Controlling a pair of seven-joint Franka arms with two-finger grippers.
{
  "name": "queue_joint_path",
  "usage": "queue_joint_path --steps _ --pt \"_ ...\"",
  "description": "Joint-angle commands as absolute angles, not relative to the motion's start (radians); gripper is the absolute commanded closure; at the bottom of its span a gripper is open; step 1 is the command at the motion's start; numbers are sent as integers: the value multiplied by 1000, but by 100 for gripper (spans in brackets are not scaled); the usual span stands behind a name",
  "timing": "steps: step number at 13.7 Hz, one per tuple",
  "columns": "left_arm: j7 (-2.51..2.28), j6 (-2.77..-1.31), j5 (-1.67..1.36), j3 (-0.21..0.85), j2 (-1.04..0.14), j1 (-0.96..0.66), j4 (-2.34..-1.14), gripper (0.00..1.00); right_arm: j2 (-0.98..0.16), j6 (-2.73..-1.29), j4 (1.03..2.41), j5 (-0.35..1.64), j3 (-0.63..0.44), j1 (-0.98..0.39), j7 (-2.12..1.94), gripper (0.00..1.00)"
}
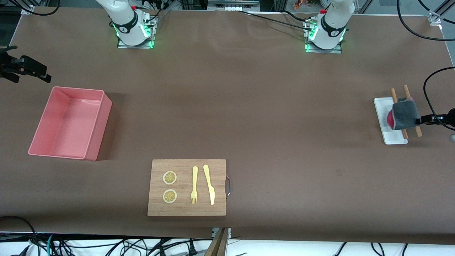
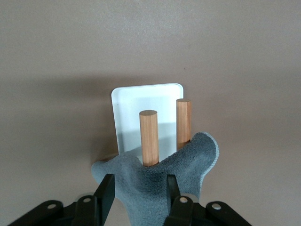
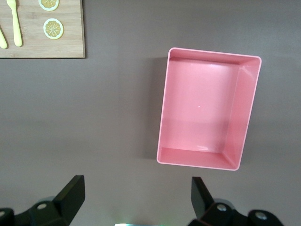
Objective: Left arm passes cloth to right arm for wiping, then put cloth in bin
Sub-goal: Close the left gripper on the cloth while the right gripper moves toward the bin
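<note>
At the left arm's end of the table, the cloth (image 1: 404,114) is draped over two wooden pegs (image 1: 399,113) that sit raised above a small white tray (image 1: 384,122); its red-pink patch faces the table's middle. The left gripper (image 2: 138,188) is right at the cloth, fingers (image 2: 106,190) set on either side of a grey fold and pinching in on it; firm contact can't be told. The tray sits close to that table edge, with little room past it.

The right gripper (image 3: 136,195) waits in the air over bare table near the right arm's end, fingers spread wide, holding nothing. The bin (image 1: 96,124), pink and open-topped, is near that end too, well apart from the cloth.

A wooden board (image 1: 188,167) lies close to the table edge nearest the front camera, carrying two lemon slices (image 1: 170,177), a yellow fork (image 1: 194,185) and a yellow knife (image 1: 209,184). Between bin, board and tray a wide brown tabletop (image 1: 249,106) stretches open.
</note>
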State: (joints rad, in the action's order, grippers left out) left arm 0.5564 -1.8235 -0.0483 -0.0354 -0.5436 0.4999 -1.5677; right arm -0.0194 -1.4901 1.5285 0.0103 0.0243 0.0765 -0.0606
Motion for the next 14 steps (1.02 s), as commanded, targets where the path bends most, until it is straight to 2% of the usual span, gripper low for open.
queue_joint_path --steps 1,5,8,10,14 --pt "583 -1813 -77 -32 -558 508 -1546 50 -50 -1473 1502 6 26 83 -80 0" --pt "581 -1813 -89 -32 -565 506 -1546 48 -57 -1476 1499 8 26 84 -80 0" --pt "583 -1813 -87 -32 -565 506 -1546 52 -57 -1473 1502 8 32 74 -77 0" --pt "586 -1812 -87 -32 -565 506 -1546 67 -69 -1474 1508 8 38 55 -75 0" --pt "586 -1812 -87 -31 -566 505 -1546 83 -104 -1474 1509 8 38 26 -78 0"
